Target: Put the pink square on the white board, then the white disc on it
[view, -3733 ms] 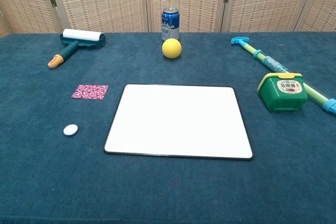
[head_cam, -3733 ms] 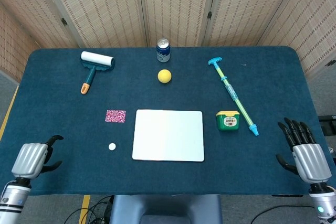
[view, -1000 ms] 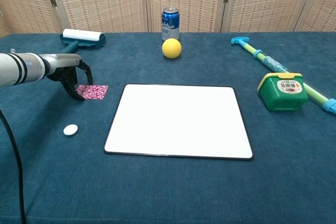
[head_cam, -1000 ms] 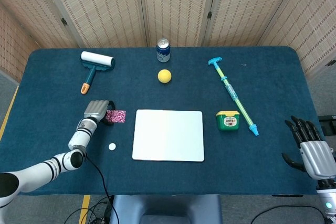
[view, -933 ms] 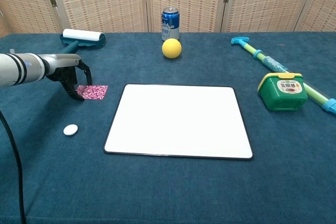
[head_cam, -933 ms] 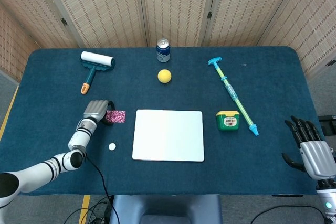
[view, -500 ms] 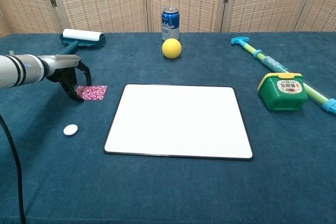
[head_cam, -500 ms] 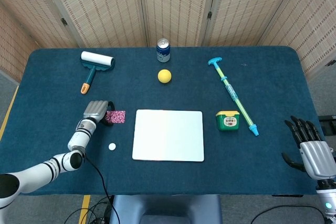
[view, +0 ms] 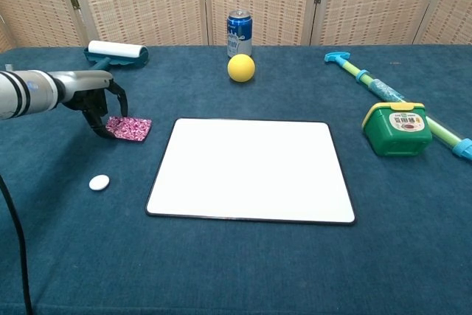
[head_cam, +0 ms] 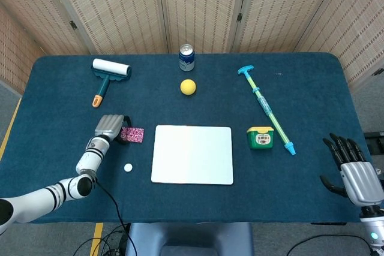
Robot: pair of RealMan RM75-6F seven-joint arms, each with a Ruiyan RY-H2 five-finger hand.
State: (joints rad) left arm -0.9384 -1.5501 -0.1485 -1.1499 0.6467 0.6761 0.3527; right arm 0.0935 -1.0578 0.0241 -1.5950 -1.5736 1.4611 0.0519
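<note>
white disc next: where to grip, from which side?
Judgement: pinch the white disc across its rim, coming straight down. It is small, low and flat on the cloth, clear of the white board, so nothing offers a side hold. The left hand is nearest but holds the pink square.

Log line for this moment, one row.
stage: picking up pink square | left hand: pinching its left edge | right hand: idle, open | white board: bare | white disc: on cloth

Left hand (view: 94, 101) fingers pinching pink square (view: 130, 127) left of white board (view: 251, 169)
</note>
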